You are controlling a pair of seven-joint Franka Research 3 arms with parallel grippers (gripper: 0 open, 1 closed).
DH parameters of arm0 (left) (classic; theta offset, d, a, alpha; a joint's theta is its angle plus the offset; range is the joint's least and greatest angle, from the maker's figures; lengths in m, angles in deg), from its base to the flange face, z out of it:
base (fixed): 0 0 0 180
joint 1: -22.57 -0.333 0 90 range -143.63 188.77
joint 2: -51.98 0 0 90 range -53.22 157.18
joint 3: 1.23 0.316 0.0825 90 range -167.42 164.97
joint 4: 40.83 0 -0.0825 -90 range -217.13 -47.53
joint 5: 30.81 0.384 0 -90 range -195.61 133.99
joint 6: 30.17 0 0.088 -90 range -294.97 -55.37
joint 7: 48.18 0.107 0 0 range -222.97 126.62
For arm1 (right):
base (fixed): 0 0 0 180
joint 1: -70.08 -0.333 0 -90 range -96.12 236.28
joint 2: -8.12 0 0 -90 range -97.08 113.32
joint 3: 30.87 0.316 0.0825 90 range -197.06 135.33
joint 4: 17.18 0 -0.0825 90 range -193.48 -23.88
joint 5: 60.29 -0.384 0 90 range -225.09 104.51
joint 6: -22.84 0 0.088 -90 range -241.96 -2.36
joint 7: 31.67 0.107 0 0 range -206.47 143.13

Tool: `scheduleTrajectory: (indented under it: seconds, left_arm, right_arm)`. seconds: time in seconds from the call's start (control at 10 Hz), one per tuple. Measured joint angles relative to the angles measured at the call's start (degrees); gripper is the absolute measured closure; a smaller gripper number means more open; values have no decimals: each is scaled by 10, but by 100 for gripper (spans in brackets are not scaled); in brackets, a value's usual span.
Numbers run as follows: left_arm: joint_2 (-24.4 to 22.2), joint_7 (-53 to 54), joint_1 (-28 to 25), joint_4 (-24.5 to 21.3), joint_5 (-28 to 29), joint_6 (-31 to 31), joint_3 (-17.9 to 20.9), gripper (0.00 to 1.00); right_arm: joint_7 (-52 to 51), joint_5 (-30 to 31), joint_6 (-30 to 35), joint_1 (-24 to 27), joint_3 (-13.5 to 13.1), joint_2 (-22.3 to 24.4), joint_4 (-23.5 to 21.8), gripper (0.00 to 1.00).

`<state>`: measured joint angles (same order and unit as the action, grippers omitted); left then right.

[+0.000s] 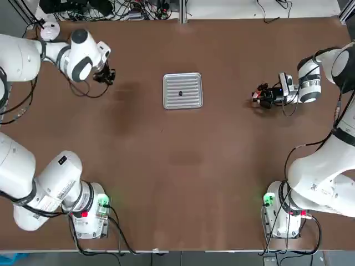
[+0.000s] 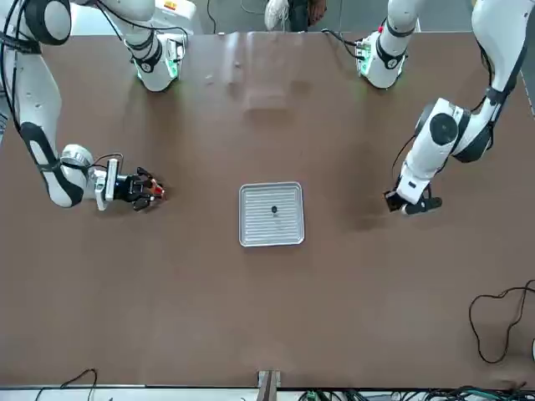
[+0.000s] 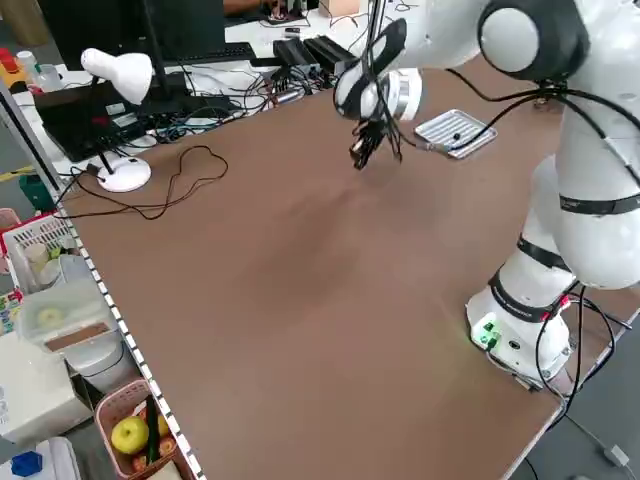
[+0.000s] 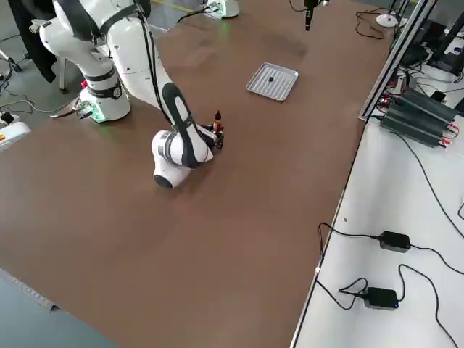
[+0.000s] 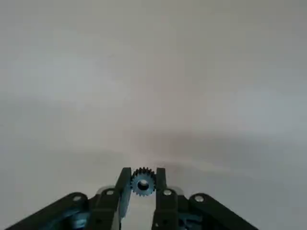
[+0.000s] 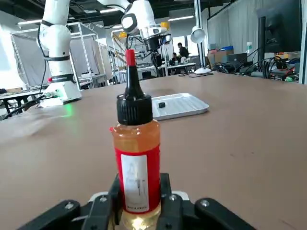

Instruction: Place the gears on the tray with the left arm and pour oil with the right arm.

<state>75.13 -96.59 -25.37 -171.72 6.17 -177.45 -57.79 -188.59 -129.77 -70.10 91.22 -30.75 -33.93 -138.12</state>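
The ribbed silver tray [image 1: 191, 91] [image 2: 259, 221] lies mid-table with one small dark gear [image 1: 180, 93] [image 2: 274, 210] resting on it. My left gripper [image 1: 106, 76] [image 2: 414, 205] is far left of the tray, low over the table, shut on a second toothed gear [image 5: 142, 181] held between its fingertips. To the right of the tray my right gripper [image 1: 260, 97] [image 2: 149, 192] lies level just above the table. It is shut on the oil bottle [image 6: 136, 158] [image 4: 217, 123], which stands upright with amber oil, a red label and a black cap with a red tip.
Both arm bases with green lights [image 1: 102, 202] [image 1: 270, 199] stand at the near edge. Cables [image 1: 133, 8] and a white lamp [image 3: 115, 70] sit beyond the far edge. A power strip and adapters [image 4: 413, 116] lie on the white bench beside the table.
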Motion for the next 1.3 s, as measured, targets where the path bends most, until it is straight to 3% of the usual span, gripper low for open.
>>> scheduleTrajectory:
  seconds: [0.3,0.5,0.7,0.9,1.1,1.3]
  left_arm:
    - [66,-114,124,135,-63,82,-10,75]
    - [111,-204,229,217,-66,128,2,75]
    - [148,-291,374,295,-69,137,68,75]
    - [186,-348,531,383,-96,148,162,75]
    - [215,-352,642,442,-163,150,245,75]
    - [249,-353,729,487,-184,151,324,75]
  right_arm:
    - [0,-54,-20,-38,0,16,-20,67]
    - [3,-83,-52,-59,0,50,-42,67]
    - [4,-115,-83,-85,0,75,-64,67]
    - [4,-153,-111,-115,-1,85,-77,67]
    - [4,-184,-134,-141,-1,91,-84,67]
    - [4,-203,-154,-158,-1,99,-90,67]
